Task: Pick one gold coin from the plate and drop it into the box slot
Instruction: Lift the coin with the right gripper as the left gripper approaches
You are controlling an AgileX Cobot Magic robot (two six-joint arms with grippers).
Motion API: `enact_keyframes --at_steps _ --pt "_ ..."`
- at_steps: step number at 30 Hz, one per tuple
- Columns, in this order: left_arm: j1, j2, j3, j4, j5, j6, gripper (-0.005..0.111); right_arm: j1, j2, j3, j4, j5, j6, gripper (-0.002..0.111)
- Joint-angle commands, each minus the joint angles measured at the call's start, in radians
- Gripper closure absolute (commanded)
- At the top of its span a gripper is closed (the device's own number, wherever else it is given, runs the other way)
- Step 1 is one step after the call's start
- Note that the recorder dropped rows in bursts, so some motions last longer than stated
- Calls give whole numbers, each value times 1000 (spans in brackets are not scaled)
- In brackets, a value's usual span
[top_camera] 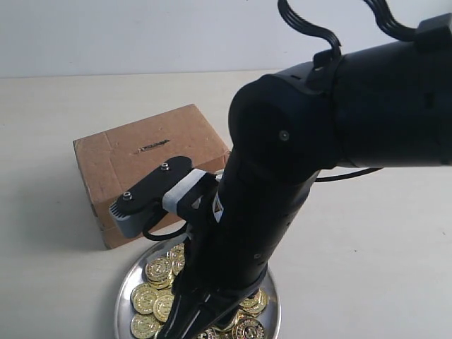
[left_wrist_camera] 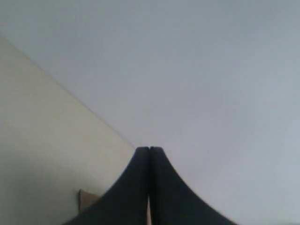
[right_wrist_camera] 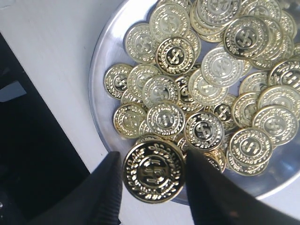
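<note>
My right gripper (right_wrist_camera: 153, 159) is shut on one gold coin (right_wrist_camera: 152, 171), pinched by its edges between the two black fingers and held just above the near rim of the silver plate (right_wrist_camera: 104, 56). Several more gold coins (right_wrist_camera: 206, 79) lie heaped in the plate. In the exterior view the brown cardboard box (top_camera: 120, 173) stands just behind the plate (top_camera: 124, 293), with its dark slot (top_camera: 152, 146) on the top face. The right arm (top_camera: 282, 176) reaches down over the plate and hides much of it. My left gripper (left_wrist_camera: 149, 149) is shut with nothing in it, aimed at a bare wall.
The pale tabletop (top_camera: 367, 247) spreads out around the box and the plate. A dark edge (right_wrist_camera: 33, 154) lies beside the plate in the right wrist view. A small brown corner (left_wrist_camera: 86, 199) shows beside the left gripper's fingers.
</note>
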State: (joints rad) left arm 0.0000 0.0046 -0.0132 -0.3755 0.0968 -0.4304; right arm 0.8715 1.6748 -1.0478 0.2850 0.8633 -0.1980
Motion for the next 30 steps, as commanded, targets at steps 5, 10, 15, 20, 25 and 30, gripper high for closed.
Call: enact_keyframes --at_steps 5,10,15,20,25,30 --pt "-2 109 -120 -257 216 206 107 0 -12 -6 8 -7 -11 91" --pt "-2 244 -194 -618 306 651 107 0 -12 -6 16 -15 -11 91" --pt "-2 423 -212 -881 425 938 107 0 -12 -6 30 -24 -14 91" --pt "-2 620 -220 -953 499 1062 100 0 -12 -6 30 -28 -47 91" --pt "-2 813 -291 -974 646 1187 74 0 -12 -6 30 -46 -142 91" --pt "-2 978 -380 -974 810 1247 55 0 -12 -6 30 -57 -260 91"
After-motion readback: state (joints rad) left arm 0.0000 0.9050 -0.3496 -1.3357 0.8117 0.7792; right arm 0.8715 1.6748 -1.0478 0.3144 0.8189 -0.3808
